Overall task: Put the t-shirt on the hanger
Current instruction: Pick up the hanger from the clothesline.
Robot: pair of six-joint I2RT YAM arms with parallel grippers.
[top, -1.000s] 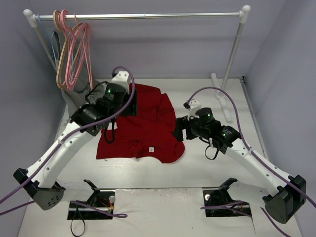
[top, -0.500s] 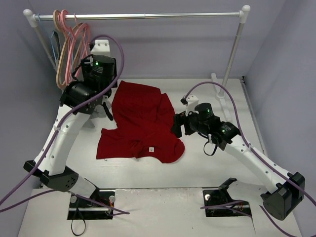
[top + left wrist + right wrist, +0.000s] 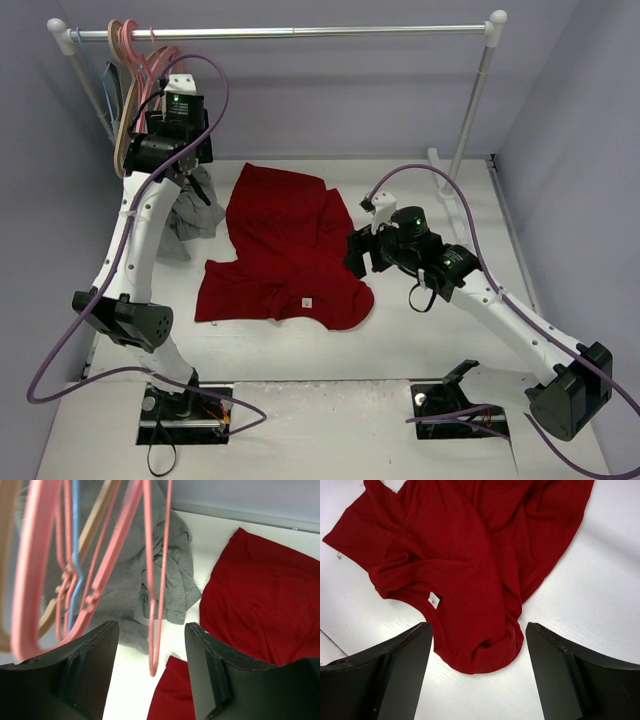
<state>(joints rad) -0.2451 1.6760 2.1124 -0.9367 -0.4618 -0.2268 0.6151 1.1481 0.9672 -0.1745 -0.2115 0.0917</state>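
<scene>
left gripper point(image 3: 150, 630) stood spread, hanger point(image 3: 153, 667) dangling between its fingers — right gripper point(image 3: 477, 627), spread too, hovered at 3 o'clock of the t-shirt point(image 3: 470, 555).

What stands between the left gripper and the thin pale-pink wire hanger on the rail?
Nothing visible does. In the left wrist view the thin pale-pink wire hanger hangs free just ahead of the open left gripper; the other hangers hang to its side, not in front.
</scene>
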